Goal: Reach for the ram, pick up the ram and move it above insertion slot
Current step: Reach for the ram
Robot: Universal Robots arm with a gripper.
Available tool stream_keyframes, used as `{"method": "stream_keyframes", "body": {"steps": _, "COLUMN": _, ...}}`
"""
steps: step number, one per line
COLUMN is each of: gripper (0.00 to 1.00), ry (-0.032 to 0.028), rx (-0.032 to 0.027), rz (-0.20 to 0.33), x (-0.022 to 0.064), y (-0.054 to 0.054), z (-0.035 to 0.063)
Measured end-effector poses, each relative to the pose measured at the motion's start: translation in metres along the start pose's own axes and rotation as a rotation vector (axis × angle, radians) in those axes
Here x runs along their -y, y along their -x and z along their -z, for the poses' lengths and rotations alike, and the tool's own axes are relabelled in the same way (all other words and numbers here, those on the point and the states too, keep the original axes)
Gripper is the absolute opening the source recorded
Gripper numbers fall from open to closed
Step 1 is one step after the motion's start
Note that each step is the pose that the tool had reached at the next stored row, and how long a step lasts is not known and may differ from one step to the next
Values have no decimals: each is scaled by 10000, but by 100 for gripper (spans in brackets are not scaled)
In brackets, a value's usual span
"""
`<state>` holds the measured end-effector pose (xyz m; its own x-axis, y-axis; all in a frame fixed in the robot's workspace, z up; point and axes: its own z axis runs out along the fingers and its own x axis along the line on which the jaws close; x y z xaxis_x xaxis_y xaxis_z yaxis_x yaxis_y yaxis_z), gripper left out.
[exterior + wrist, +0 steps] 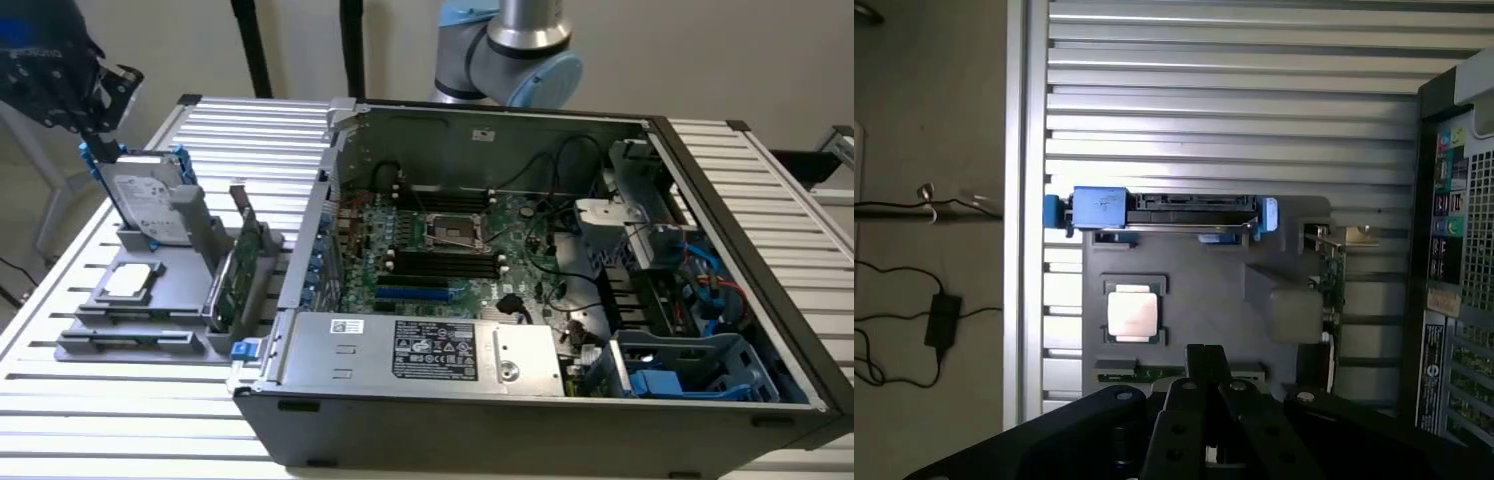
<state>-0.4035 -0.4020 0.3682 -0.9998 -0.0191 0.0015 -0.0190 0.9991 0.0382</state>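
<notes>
Gripper (1206, 352) closed fingertip to fingertip, we hovered above the outer edge of the gray holder (1204, 290), where the ram (1129, 372) lay slotted, at 8 o'clock in the exterior view; ribbed worktop (1234, 100) spread around.

**Soft, even light; pale ribs, dark case**

We see soft, even light across the slatted table (747, 170); its metal ribs shine pale, with the strongest glare in the wrist view; the computer case (534, 430) holds shadow in its inner corners; the gripper (1205, 360) reads as a dark silhouette; the wall (694, 50) is evenly lit.
</notes>
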Motion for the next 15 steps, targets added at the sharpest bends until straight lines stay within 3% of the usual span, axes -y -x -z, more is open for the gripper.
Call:
{"method": "stream_keyframes", "body": {"steps": 3, "gripper": 11, "ry": -1, "rx": -6, "rz": 0, "x": 87, "y": 23, "z": 5}}
{"method": "stream_keyframes", "body": {"steps": 15, "gripper": 11, "ry": 0, "rx": -4, "rz": 4, "x": 628, "y": 8, "z": 23}}
